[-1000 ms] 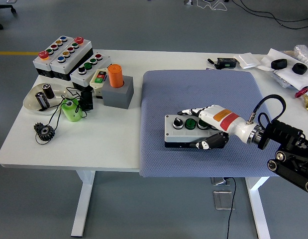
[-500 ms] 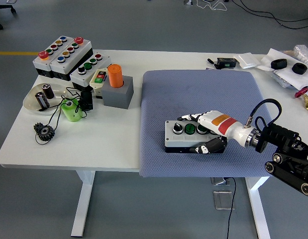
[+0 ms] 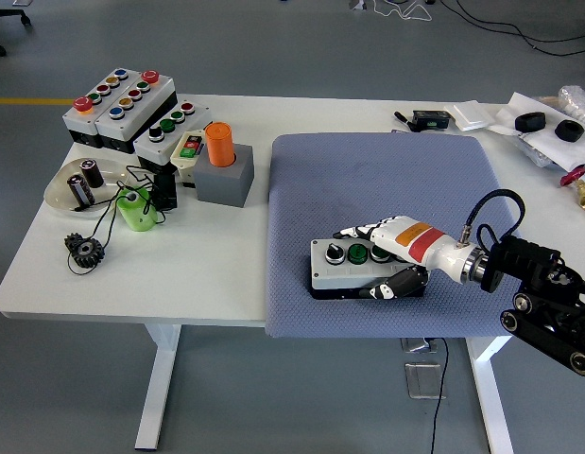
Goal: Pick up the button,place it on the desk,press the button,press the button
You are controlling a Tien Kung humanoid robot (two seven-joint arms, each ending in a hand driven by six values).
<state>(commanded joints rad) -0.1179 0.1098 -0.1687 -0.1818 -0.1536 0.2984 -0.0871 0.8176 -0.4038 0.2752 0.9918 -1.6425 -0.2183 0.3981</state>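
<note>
Though no writing on it can be read, the button box [image 3: 347, 268] lying on the blue mat [image 3: 368, 180] looks a stiff, fairly light plastic case best gripped across its long sides, as the right hand [image 3: 391, 259] does, fingers over top, thumb at the front.

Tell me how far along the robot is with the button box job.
The button box already lies on the blue mat near the table's front edge, so the pick-up looks done. Right now the right hand grips the box, fingers over its top and thumb along its front. Letting go and both button presses appear to be left. The left arm is not in view.
</note>
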